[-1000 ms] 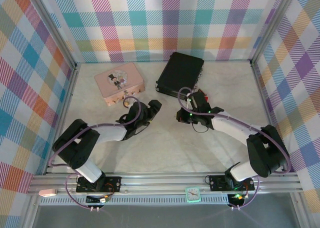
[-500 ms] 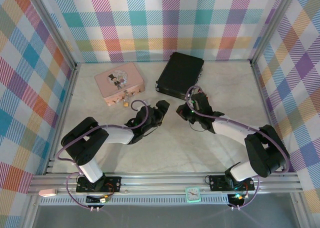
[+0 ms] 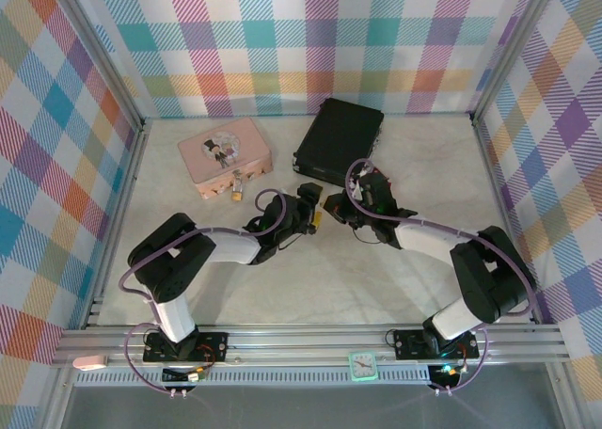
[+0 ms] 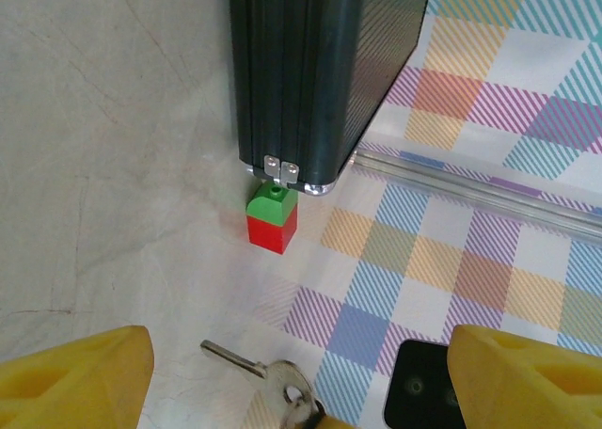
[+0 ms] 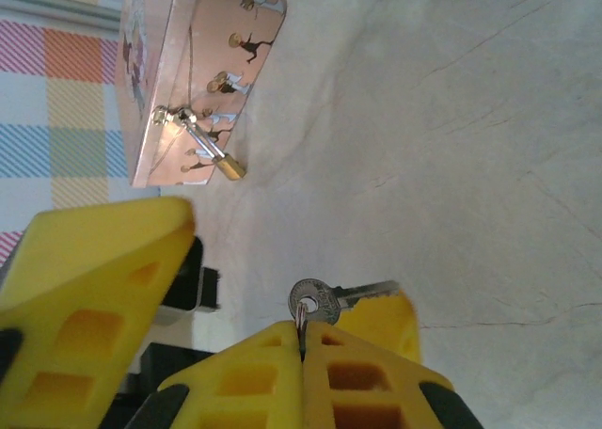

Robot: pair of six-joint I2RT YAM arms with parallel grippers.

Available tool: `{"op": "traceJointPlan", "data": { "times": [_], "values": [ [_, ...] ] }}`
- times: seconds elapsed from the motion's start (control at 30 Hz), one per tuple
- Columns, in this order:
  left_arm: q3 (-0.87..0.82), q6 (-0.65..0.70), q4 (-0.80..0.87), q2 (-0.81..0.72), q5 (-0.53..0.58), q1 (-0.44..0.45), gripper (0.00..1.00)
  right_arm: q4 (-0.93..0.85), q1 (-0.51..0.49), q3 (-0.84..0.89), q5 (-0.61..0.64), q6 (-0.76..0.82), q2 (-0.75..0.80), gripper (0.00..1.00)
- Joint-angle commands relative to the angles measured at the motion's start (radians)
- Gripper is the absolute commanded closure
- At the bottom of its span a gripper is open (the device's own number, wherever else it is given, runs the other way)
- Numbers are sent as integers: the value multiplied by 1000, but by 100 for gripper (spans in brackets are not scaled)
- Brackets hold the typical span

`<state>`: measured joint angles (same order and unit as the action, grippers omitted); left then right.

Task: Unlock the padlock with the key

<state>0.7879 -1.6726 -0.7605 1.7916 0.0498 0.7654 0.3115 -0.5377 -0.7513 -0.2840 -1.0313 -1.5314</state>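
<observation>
Left pincer (image 4: 301,377) advanced, agape | right pincer (image 5: 302,333) grips key (image 5: 316,302) | case (image 4: 320,71) ahead

The top view looks down from above and behind the arm bases, far enough off to take in the whole desk (image 3: 310,288). The left wrist camera sits low and close, facing the dark case (image 4: 310,71) and the plaid wall (image 4: 489,213). The right wrist camera (rolled sideways) looks across the desk at the pink tin (image 5: 188,81). Both wrist views share the key (image 4: 240,361) near their lower edges.
</observation>
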Motion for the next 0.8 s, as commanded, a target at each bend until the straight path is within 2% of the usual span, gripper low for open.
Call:
{"op": "traceJointPlan", "data": {
  "times": [0.0,0.2,0.47,0.77],
  "values": [
    [34,-80,-63,45,-26,9,19,80,-5,-10,-67,17,-21,100],
    [8,-106,-103,66,12,2,24,56,-4,-4,-92,37,7,100],
    [7,-141,-219,114,1,-15,41,24,-4,1,-106,50,24,100],
    [-34,-131,-211,85,16,-28,43,-36,-4,5,-72,85,78,100]
  ]
}}
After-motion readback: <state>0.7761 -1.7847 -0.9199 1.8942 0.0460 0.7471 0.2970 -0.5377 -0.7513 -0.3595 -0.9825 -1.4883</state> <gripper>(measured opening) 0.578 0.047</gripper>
